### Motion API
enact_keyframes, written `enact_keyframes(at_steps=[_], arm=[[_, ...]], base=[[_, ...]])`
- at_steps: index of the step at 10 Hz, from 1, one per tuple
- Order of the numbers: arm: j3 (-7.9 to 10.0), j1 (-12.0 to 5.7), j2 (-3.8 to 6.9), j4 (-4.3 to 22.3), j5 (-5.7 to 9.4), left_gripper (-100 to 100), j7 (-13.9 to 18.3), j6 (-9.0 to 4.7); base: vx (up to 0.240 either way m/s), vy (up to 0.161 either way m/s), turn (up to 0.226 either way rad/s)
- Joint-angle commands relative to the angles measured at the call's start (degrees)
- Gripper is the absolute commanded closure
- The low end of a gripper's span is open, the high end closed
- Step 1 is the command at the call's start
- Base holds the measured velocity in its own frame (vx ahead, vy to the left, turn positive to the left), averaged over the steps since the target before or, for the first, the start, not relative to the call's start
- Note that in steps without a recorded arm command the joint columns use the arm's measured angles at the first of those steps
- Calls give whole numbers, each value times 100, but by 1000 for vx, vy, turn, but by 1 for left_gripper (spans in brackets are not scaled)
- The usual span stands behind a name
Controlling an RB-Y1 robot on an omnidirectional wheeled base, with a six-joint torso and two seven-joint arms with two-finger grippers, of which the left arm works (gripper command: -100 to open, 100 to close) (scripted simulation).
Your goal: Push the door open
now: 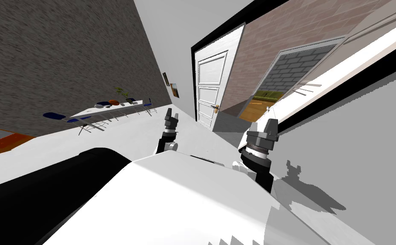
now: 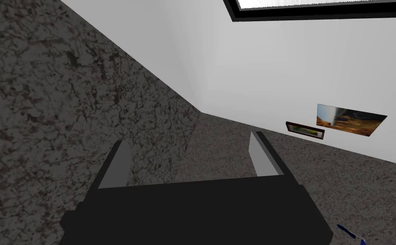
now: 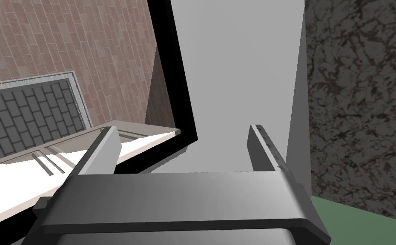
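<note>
Ahead of both arms, well apart from them, stands the white panelled door with its brass handle; whether it is ajar is hard to make out; left claw and right claw both gape open, holding nothing; 1 long white panel beside the right claw is cut off by the edge.

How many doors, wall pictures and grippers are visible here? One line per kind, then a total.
White doors: 2, the far door and the near door.
Wall pictures: 2, the large picture and the small picture.
Grippers: 2, the left gripper and the right gripper.
Total: 6.
</note>
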Motion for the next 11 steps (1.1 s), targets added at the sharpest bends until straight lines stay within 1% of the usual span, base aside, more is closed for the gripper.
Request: enact_keyframes(at_steps=[1, 3, 4, 7, 11], arm=[[-26, -113, 39, 193, 31, -100, -13, -4], [-59, -256, 81, 437, 71, -100, -30, -9], [-69, -298, 92, 508, 83, -100, -34, -10], [-143, -622, 164, 1060, 172, -100, -72, -22], [-203, -881, 210, 1501, 244, -100, -102, -31]], base=[[62, 11, -49], [112, 19, -53], [111, 17, -41], [125, 25, -61], [94, 20, -48]])
